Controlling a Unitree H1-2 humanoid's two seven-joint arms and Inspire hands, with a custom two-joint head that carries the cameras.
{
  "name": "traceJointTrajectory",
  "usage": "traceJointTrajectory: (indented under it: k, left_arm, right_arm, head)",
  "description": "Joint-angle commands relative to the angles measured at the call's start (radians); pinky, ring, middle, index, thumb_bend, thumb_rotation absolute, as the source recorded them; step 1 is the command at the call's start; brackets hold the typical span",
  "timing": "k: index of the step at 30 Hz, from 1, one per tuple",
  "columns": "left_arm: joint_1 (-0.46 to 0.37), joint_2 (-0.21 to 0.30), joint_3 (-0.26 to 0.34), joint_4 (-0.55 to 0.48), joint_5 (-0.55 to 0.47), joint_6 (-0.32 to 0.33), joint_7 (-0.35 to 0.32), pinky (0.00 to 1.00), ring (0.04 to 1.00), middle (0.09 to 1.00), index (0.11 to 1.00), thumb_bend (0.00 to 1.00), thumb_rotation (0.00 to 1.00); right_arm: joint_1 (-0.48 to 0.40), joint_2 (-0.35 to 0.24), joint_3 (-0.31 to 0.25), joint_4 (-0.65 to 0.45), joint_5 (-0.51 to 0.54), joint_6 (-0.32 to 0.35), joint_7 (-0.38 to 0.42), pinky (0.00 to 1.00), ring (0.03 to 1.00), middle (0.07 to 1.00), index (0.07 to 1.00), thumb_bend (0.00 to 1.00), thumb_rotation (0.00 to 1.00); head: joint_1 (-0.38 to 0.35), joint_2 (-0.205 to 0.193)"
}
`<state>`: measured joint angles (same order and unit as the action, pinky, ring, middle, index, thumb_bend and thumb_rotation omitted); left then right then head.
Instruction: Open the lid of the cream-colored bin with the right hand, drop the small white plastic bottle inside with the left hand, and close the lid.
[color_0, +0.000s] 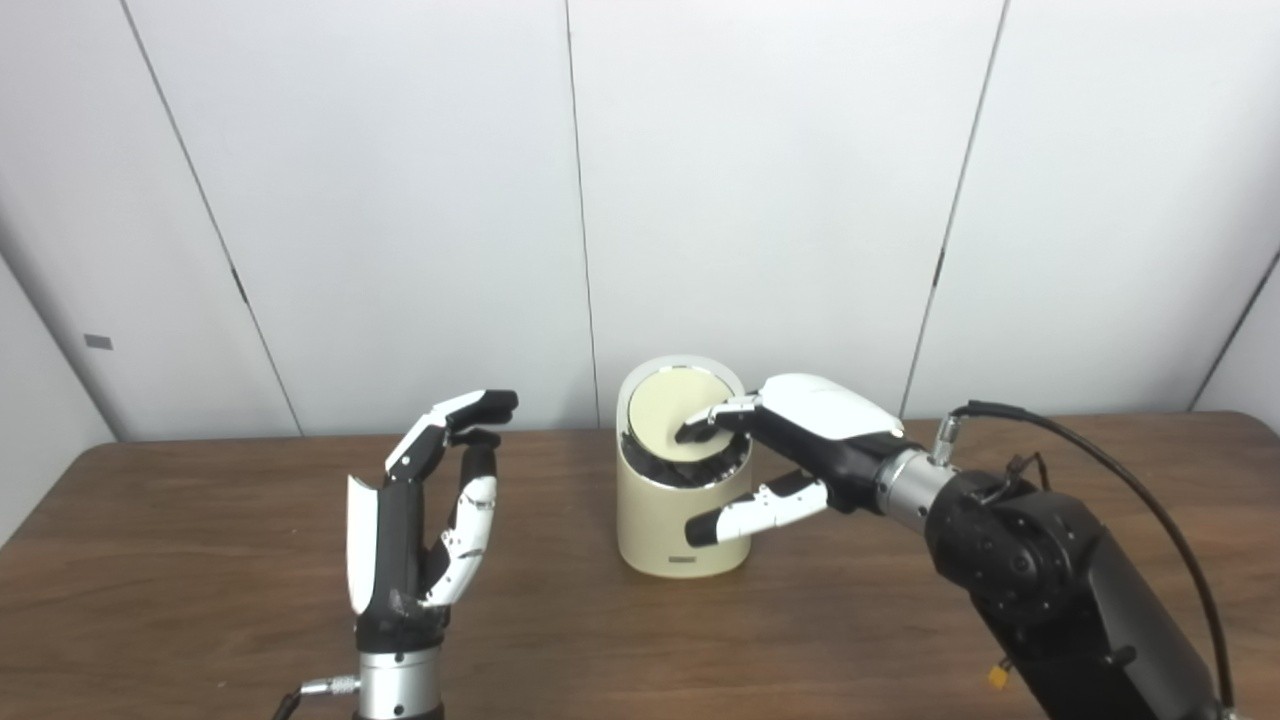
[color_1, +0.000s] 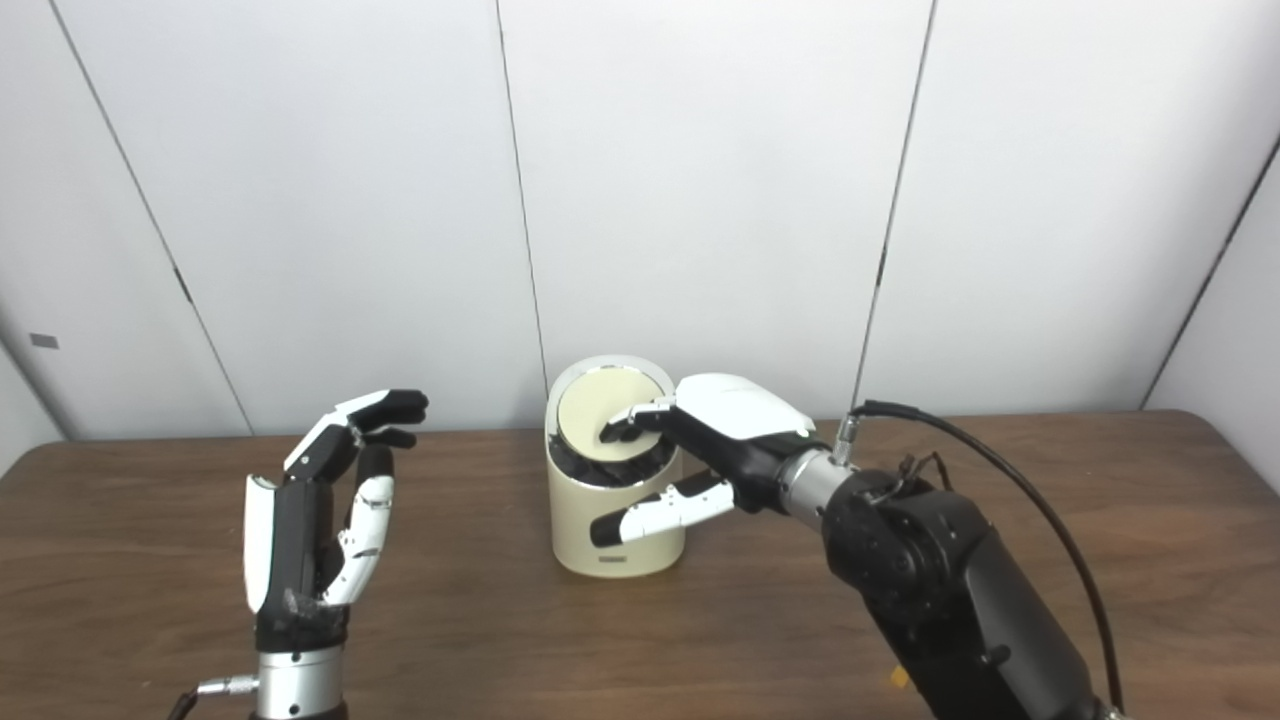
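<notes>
1. A dark brown wooden table (color_0: 200, 560) is seen, backed by a wall of pale grey panels (color_0: 400, 200) divided by thin dark seams.
2. The left hand (color_0: 420, 520) is held upright above the table's near left part, palm turned toward the bin, its fingers held together and bent forward over the thumb, with nothing held in it.
3. The right hand (color_0: 790, 450) is reached in from the right, roughly level, with its fingers (color_0: 715, 418) laid on the lid (color_0: 680, 410) and its thumb (color_0: 755, 508) extended across the front of the bin's wall; the fingers are parted, and no clamped grip can be made out.
4. The cream-colored bin (color_0: 660, 530) is stood upright at the table's centre, near the back, its long axis vertical.
5. The round lid is tilted, its face turned toward the cameras, and a dark gap is shown beneath its front edge.
6. The small white plastic bottle cannot be seen in either view.
</notes>
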<state>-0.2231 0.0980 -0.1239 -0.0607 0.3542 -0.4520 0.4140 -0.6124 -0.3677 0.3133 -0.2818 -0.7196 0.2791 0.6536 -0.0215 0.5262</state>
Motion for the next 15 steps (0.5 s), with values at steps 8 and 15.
traceJointTrajectory:
  k: [8, 15]
  left_arm:
    - [-0.031, 0.005, 0.003, -0.016, 0.012, -0.017, 0.011, 0.57, 0.667, 0.689, 0.682, 0.24, 0.74]
    - [-0.030, 0.010, 0.000, -0.009, 0.006, -0.017, 0.010, 0.57, 0.666, 0.688, 0.681, 0.25, 0.73]
  right_arm:
    - [-0.008, 0.002, -0.026, -0.039, 0.004, -0.016, -0.068, 0.99, 0.929, 0.883, 0.876, 0.97, 0.85]
    - [0.054, 0.041, -0.055, -0.074, -0.003, -0.033, -0.174, 0.87, 0.891, 0.863, 0.859, 0.94, 0.79]
  head:
    - [0.000, 0.003]
    - [-0.008, -0.002]
